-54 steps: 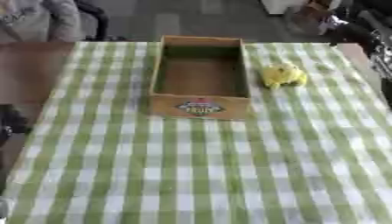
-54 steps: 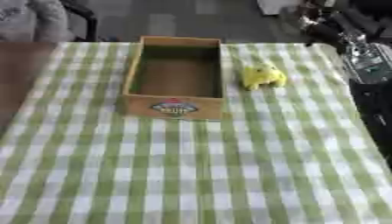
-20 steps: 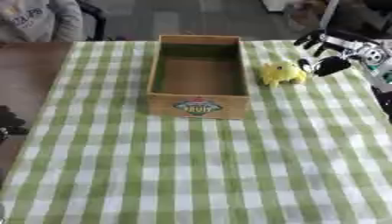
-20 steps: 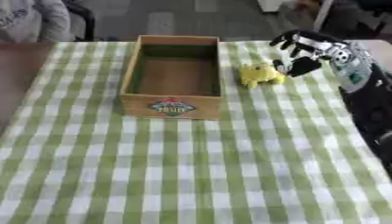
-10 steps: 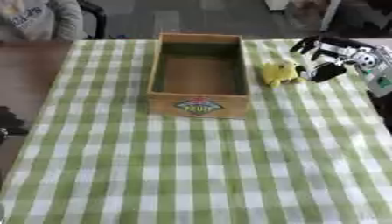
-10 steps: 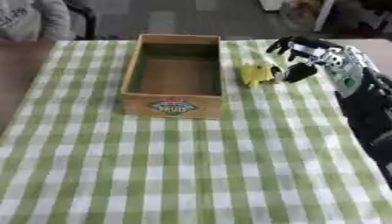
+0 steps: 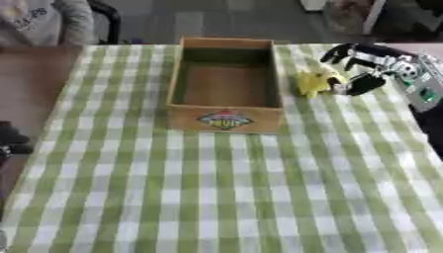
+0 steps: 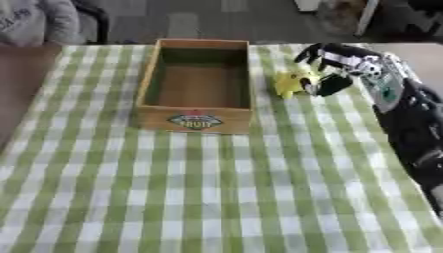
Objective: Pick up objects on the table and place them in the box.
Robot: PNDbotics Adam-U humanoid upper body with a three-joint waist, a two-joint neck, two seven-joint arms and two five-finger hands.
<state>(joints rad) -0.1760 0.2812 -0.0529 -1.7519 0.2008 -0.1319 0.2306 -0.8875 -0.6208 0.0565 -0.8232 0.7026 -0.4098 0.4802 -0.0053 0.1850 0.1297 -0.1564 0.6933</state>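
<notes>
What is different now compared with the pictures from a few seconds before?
The right hand came in from the far right and moved left to the yellow toy; its curled fingers now reach around the toy, though it is unclear whether they hold it yet. The toy, still on the cloth, and the box stayed where they were. The left hand shows only as a dark shape at the left edge.
</notes>
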